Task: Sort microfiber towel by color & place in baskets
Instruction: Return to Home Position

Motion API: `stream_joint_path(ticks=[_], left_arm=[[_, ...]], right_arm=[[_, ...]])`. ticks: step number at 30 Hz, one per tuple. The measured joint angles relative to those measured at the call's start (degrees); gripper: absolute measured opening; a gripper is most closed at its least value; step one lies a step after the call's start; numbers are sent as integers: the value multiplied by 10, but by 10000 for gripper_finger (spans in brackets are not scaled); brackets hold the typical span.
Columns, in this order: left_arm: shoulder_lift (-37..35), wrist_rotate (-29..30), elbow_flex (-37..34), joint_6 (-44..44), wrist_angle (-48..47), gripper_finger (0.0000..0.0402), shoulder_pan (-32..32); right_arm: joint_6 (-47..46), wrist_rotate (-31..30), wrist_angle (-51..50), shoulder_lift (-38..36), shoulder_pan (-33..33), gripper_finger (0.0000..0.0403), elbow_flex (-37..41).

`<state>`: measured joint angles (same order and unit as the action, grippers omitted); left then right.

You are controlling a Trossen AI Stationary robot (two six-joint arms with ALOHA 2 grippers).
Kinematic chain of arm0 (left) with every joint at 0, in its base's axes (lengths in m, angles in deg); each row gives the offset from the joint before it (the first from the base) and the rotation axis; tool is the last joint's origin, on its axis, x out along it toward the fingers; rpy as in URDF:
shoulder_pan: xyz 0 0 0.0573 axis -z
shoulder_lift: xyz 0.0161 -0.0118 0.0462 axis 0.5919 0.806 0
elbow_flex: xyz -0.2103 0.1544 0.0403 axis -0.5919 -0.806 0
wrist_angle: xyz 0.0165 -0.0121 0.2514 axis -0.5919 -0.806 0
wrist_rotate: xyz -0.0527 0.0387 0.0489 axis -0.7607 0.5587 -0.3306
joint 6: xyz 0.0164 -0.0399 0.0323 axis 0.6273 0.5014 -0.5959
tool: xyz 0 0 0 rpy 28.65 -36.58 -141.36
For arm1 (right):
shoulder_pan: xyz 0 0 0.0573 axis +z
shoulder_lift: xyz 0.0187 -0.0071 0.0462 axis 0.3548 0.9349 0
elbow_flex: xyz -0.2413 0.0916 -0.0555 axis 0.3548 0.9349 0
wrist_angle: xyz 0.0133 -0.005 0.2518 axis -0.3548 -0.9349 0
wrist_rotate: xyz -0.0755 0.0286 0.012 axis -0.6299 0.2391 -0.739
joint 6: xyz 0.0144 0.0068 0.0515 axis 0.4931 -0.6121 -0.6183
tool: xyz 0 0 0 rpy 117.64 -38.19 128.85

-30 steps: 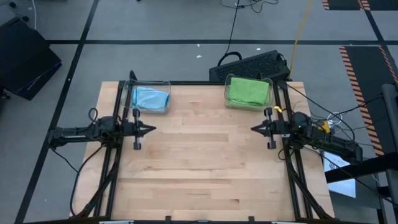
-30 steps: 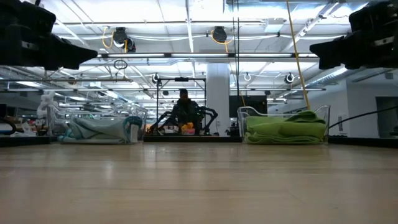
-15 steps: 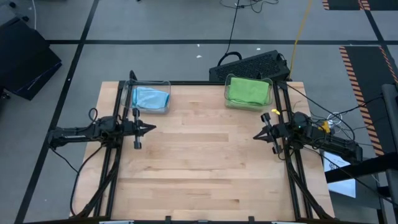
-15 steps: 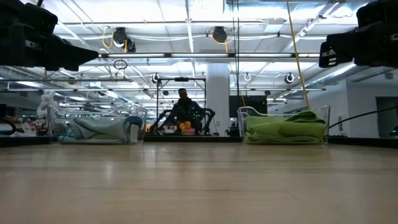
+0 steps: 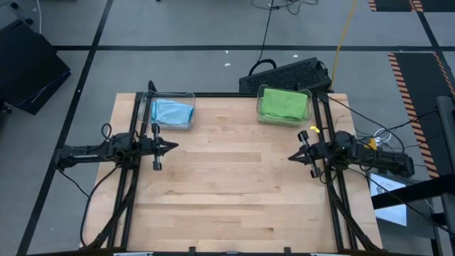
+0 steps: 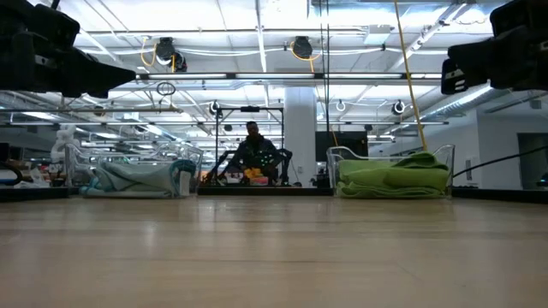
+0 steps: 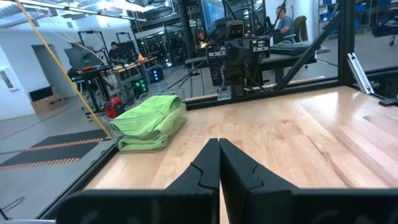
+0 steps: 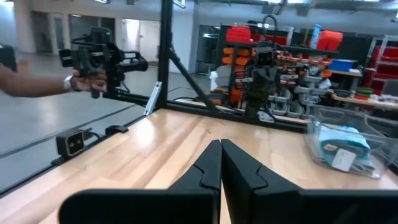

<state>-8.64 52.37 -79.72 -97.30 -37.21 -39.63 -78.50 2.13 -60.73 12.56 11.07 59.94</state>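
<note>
Beyond the wooden table (image 5: 227, 185), a dark case (image 5: 284, 72)

We cannot count the layers of blue towels (image 5: 173, 112) at ten o'clock on the counter (image 5: 227, 199), nor of green towels (image 5: 283, 103) at one o'clock. The low view crops the left arm (image 6: 51, 60) and right arm (image 6: 505, 56) at its top edge. A person's forearm (image 8: 25, 84) runs out of frame.

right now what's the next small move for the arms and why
Probably just settle the right claw to rest, mirroring the left claw: both are shut and empty, blue towels lie in the left bin, green towels in the right bin, and no towel lies on the table.
</note>
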Motion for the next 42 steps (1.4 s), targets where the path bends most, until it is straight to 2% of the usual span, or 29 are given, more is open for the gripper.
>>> stream_joint_path(ticks=[12,16,24,37,42], left_arm=[[0,0,0,0,0,8,0],[0,1,0,-3,0,3,0],[0,3,0,-2,0,3,0],[0,3,0,-5,0,8,0],[0,8,0,-33,0,3,0]], right_arm=[[-9,-211,-26,4,137,0,0],[-3,-257,-31,4,175,0,0],[32,-341,-19,6,186,0,0],[49,-344,-18,51,178,0,0],[12,-344,-18,71,178,0,0]])
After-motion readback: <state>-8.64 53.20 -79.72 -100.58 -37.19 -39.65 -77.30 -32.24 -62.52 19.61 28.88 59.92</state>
